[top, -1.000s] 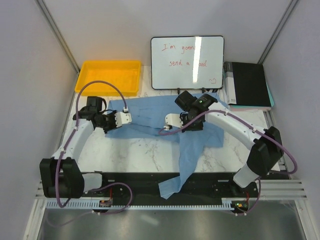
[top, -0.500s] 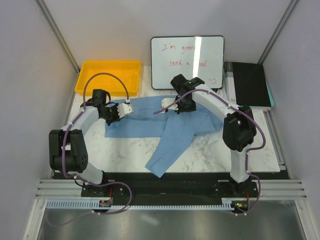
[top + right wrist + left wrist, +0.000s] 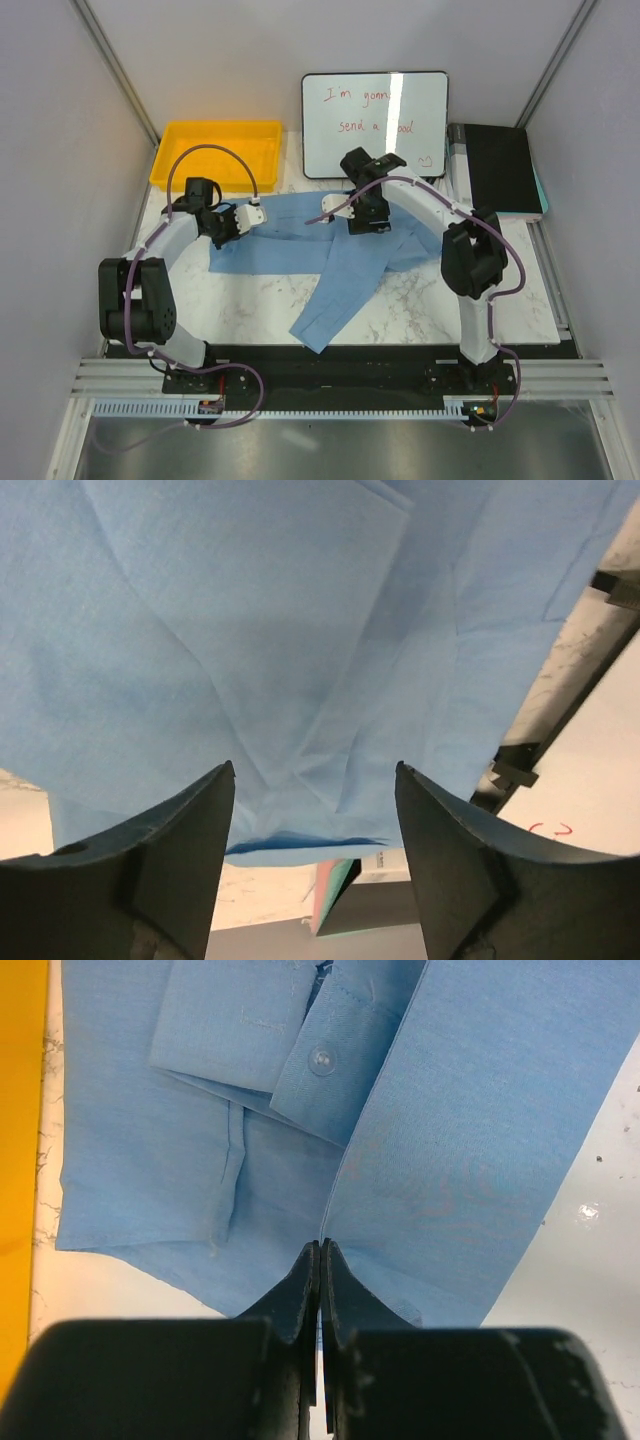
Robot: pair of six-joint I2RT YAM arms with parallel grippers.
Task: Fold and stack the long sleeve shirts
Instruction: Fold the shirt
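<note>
The long sleeve shirt (image 3: pixel 290 245) is light blue cloth lying across the marble table, with one part trailing toward the front edge (image 3: pixel 320 325). My left gripper (image 3: pixel 252 217) is at the shirt's left end. In the left wrist view its jaws (image 3: pixel 320 1248) are shut on a thin edge of the shirt (image 3: pixel 480 1110), just below a buttoned cuff (image 3: pixel 322 1058). My right gripper (image 3: pixel 352 218) hovers over the shirt's back middle. In the right wrist view it (image 3: pixel 315 780) stands open, with the blue cloth (image 3: pixel 250 630) between and beyond the fingertips and nothing gripped.
A yellow tray (image 3: pixel 215 155) sits at the back left, close to the shirt's edge (image 3: pixel 20 1110). A whiteboard (image 3: pixel 375 125) stands at the back centre. A black book (image 3: pixel 495 170) lies at the back right. Bare marble (image 3: pixel 250 300) shows at the front left.
Both arms pulled the shirt toward the back of the table, off the front edge. The right gripper has opened and let go of the cloth. The left stays shut.
</note>
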